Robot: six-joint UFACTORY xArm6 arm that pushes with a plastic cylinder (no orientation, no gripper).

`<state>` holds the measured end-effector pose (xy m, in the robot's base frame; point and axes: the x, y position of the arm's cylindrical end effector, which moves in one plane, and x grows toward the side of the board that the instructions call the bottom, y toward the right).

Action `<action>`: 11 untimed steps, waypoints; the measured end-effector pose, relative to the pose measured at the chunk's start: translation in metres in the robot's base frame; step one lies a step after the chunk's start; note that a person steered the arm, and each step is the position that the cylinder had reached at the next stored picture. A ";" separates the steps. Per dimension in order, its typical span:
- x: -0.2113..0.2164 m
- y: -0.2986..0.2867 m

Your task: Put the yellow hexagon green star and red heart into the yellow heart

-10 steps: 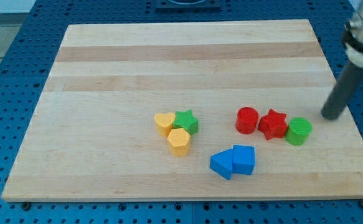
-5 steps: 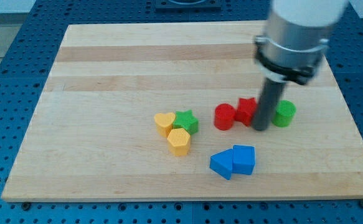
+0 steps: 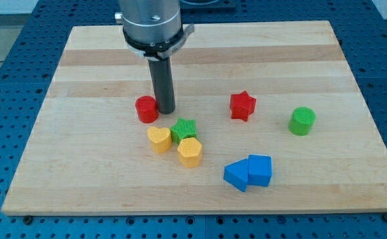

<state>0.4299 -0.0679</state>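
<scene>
Yellow heart (image 3: 158, 139) lies on the pale wooden board (image 3: 100, 73) over blue pegboard (image 3: 7, 93).

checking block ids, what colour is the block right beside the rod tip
Red: the red block sits just left of my tip, seen clearly in the camera view.

A robotics lab: wooden board (image 3: 200, 46) on blue perforated table (image 3: 7, 99).

- Board (image 3: 100, 60): pale wood, visible grain bands, smooth matt.
- Rod above my tip (image 3: 165, 109): dark, matt; collar above looks like brushed metal.
- Green star (image 3: 184, 128): plastic, ribbed top.
- Yellow hexagon (image 3: 190, 152), red star (image 3: 242, 105): matt plastic.
- Surrounding table (image 3: 20, 60): blue, perforated.
</scene>
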 end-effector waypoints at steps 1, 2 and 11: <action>-0.043 -0.027; -0.039 -0.079; -0.025 0.022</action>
<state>0.4048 -0.0461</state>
